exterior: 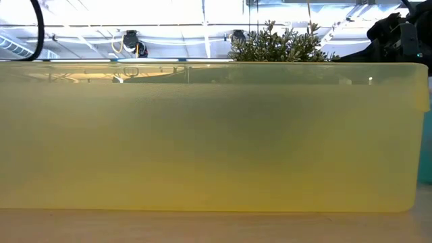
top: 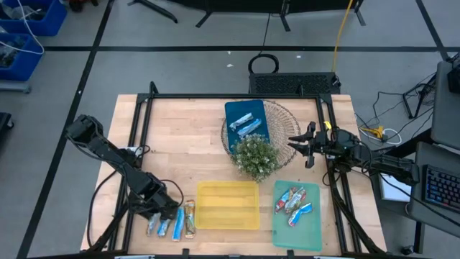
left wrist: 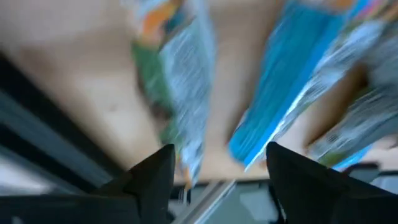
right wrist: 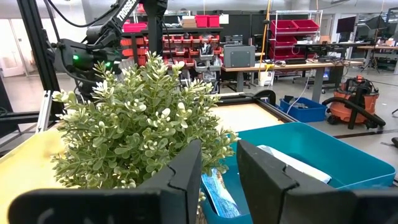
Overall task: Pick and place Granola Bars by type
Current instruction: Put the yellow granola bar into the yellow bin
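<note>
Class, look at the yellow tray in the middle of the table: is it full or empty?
Empty. From above, the yellow tray shows only its bare ribbed floor, with no bars inside it.

Wooden counter (top: 180, 137) carries: yellow tray (top: 228, 205) near front edge, green tray (top: 297, 229) just right of it, blue tray (top: 247, 122) on wire basket (top: 284, 119), bushy plant (top: 255, 157), loose granola bars (top: 172, 221) front-left.

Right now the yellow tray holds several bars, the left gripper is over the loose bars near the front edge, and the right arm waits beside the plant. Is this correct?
One point is wrong: the yellow tray is empty, as the high view shows. The sorted bars lie in the blue tray and the green tray. The rest stands: the left gripper is over the loose bars near the front edge, and the right gripper waits beside the plant.
</note>
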